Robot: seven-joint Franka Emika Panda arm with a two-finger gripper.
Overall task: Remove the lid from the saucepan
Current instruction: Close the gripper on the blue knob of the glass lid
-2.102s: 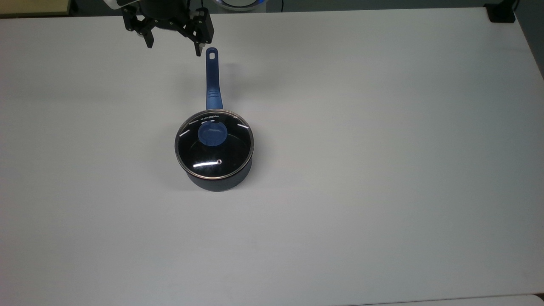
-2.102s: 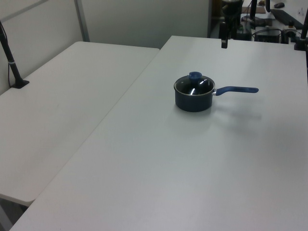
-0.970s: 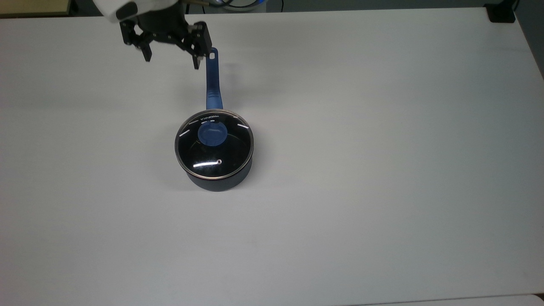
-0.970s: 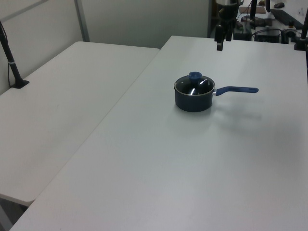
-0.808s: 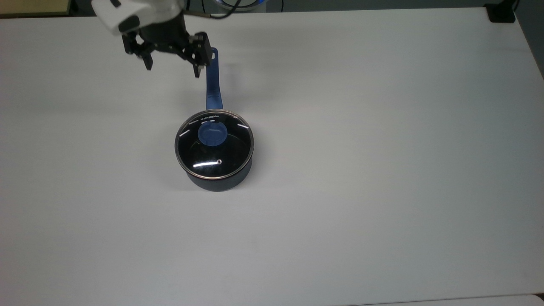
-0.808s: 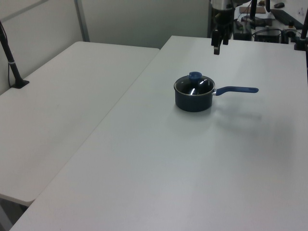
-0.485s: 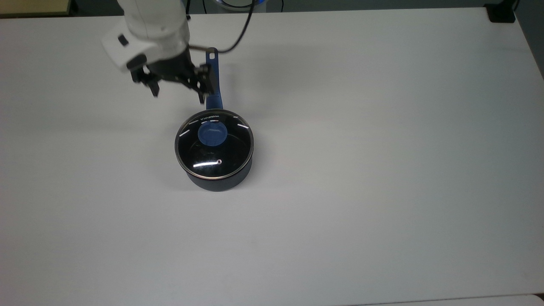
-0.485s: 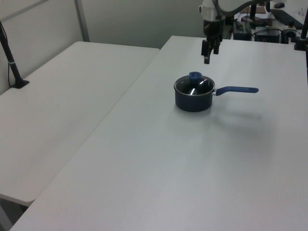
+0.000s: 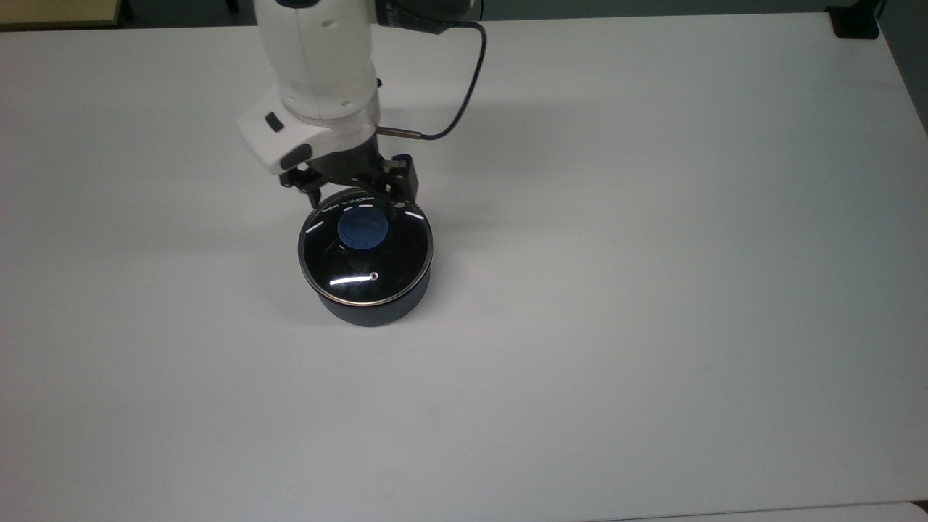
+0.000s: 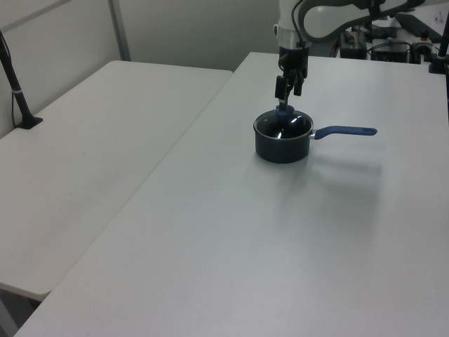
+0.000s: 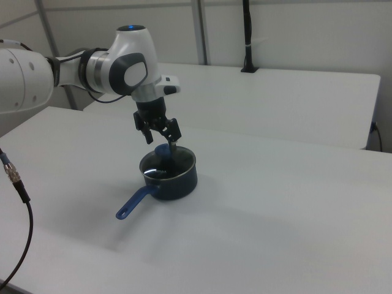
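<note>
White table [image 9: 652,326], saucepan [image 9: 373,308] near centre, lid [image 9: 366,257] seated on it, blue knob [image 9: 362,228] on top. Long blue handle [image 10: 345,130] points to left view's right. Gripper [image 9: 355,201] hovers above knob, fingers spread apart, holding nothing. Step in hand: approach to knob, lid not yet lifted. Next move calls for lowering fingers astride knob, closing, lifting straight up. Small white brand lettering on glass near rim, too small to read reliably.
</note>
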